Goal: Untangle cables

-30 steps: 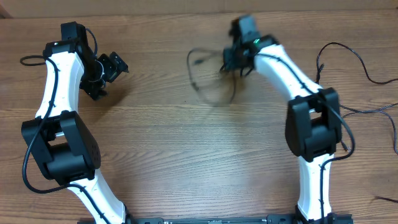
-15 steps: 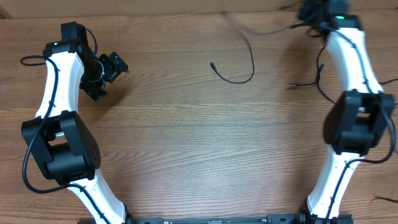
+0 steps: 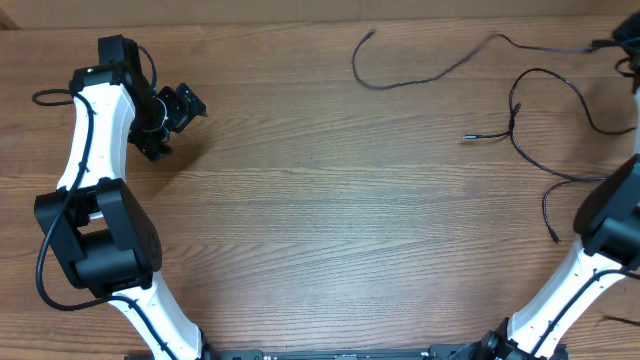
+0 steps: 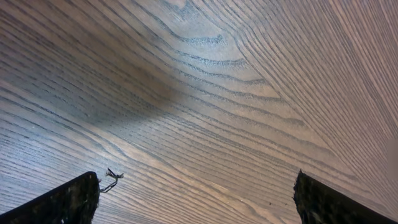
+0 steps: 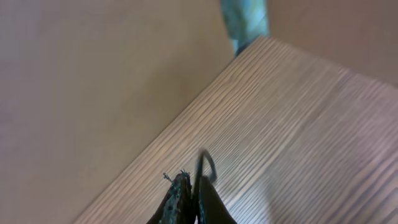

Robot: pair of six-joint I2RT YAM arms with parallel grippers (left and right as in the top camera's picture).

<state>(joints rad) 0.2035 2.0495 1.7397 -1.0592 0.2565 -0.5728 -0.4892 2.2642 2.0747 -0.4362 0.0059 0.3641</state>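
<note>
Shifted since a second ago: right tool (image 3: 628, 42), from mid-counter out to the far right rear corner, with the first cable (image 3: 380, 87) dragged out long behind it.

Clamped tight on that first cable: in the right wrist view, only a thin black loop rising from between the closed tips, close to the counter (image 3: 300, 200) edge. Strung across the rear of the counter in a loose wave, free plug end curled back at the left. Just below and to the right, lying loose, the second cable (image 3: 512, 120), silver tip pointing left, cord looping away toward the right arm. Well apart at the left rear, unmoved: left tool (image 3: 175, 110), spread wide over bare wood, gripping nothing.
</note>
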